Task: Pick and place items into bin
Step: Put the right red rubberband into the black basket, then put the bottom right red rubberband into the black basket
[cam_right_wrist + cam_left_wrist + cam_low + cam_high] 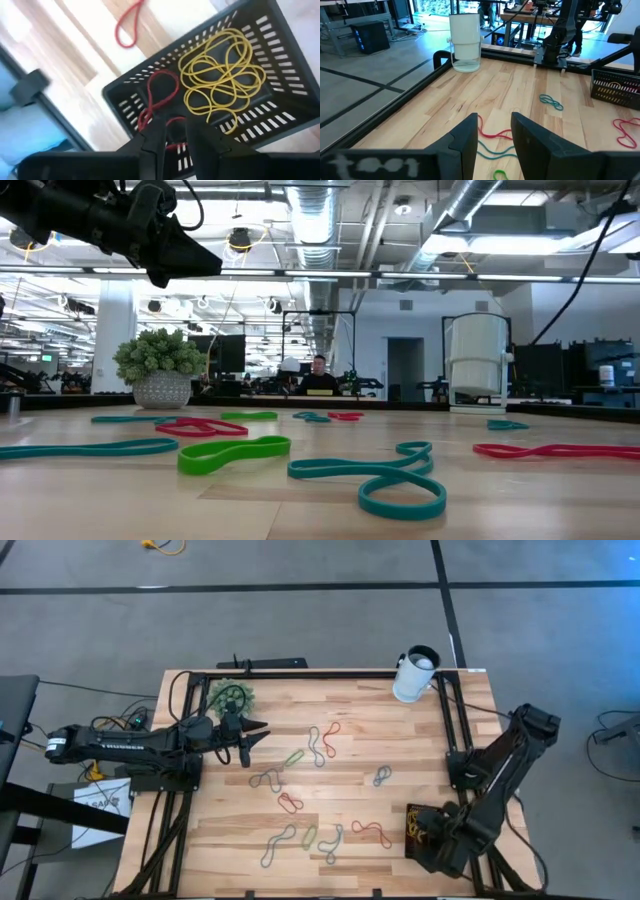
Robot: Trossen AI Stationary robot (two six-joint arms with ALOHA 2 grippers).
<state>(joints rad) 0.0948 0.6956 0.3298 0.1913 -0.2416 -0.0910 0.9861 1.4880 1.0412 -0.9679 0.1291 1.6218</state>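
1. The bin [418,830] sits at the table's [400,755] near right corner, under the right gripper [447,832].
2. Several rubber bands [220,80] lie inside the bin.
3. More rubber bands [320,745] lie scattered across the middle of the table, between the two arms.
4. The white cup [414,675] stands at the far right edge.
5. The potted plant [231,696] rests at the far left, just behind the left gripper [245,738].

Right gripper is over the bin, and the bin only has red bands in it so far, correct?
Not quite. The right gripper is over the bin, but the right wrist view shows a tangle of yellow bands in it beside a red band.
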